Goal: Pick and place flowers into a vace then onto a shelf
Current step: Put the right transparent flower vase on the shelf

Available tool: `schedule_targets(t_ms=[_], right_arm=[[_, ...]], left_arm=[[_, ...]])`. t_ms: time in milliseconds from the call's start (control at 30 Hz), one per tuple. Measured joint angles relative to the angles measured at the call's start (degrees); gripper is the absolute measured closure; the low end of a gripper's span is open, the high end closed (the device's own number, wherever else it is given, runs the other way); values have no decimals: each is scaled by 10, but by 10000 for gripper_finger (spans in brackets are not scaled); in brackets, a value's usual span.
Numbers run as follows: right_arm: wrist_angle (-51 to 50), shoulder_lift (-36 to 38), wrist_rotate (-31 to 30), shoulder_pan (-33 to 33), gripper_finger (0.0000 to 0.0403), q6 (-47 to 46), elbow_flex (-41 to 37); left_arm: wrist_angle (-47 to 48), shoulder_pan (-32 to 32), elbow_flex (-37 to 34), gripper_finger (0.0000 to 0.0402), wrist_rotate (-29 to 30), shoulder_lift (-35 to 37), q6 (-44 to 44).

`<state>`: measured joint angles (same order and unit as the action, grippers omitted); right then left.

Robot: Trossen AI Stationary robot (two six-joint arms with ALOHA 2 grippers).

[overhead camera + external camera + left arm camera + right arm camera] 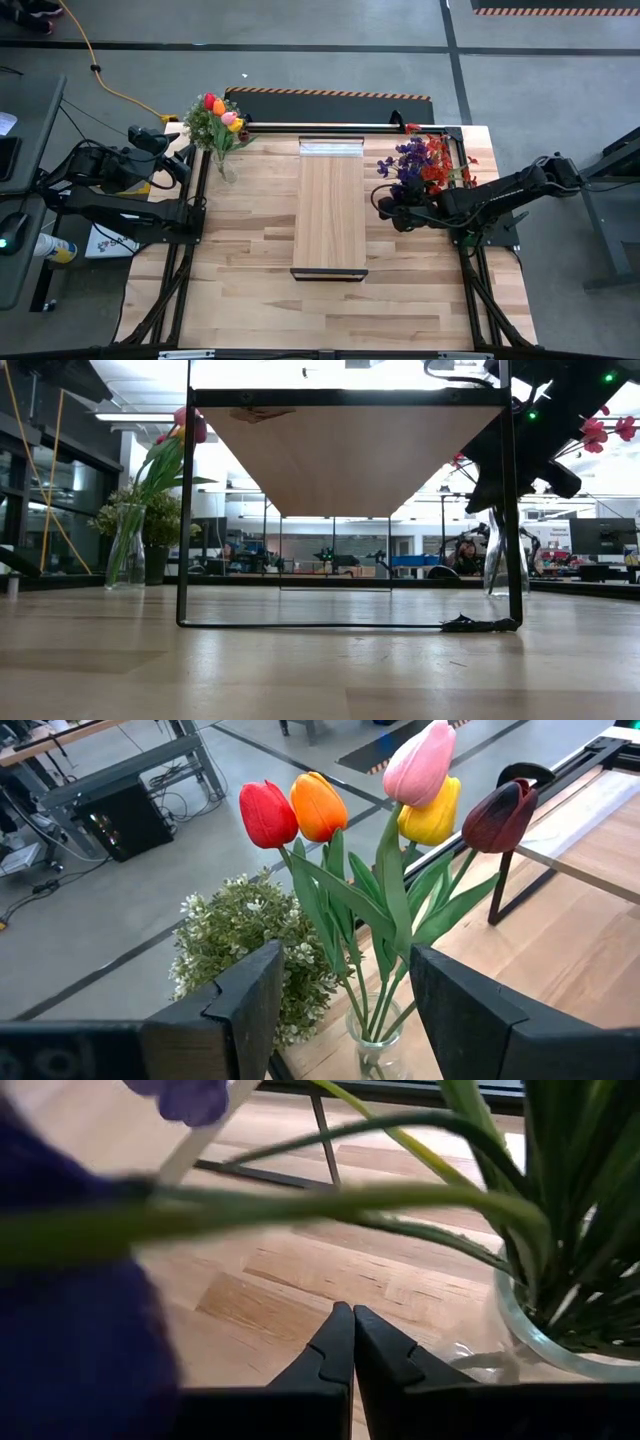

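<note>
- Tabletop of light planks, dark frame rails down both sides.
- Shelf, long narrow light-wood board, lies in the middle of the table, pale strip at its far end; seen from table height it stands raised on a thin dark frame.
- Right arm reaches in from the right edge; right gripper sits just right of the shelf, beside the purple and red flowers.
- Right wrist view: fingers pressed together, nothing pinched between them; green stems cross above them, and a clear glass vase holding stems stands just beside them on the wood.
- Left arm waits at the table's left edge, left gripper near the tulip vase.
- Left wrist view: fingers spread apart, empty, with the clear tulip vase showing between them.
- Tulips upright in that vase: red, orange, pink, yellow, dark maroon heads, at the table's far left corner.
- Bushy pale-green plant stands just behind the tulips.
</note>
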<state>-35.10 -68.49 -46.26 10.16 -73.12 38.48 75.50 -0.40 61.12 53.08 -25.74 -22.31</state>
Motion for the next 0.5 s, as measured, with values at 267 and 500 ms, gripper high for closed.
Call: schedule_targets(t_ms=[267, 500], right_arm=[[33, 0, -6, 0, 403, 7, 0], [33, 0, 2, 1, 403, 6, 0]], left_arm=[[0, 0, 0, 153, 3, 0, 0], [0, 0, 0, 153, 0, 0, 0]])
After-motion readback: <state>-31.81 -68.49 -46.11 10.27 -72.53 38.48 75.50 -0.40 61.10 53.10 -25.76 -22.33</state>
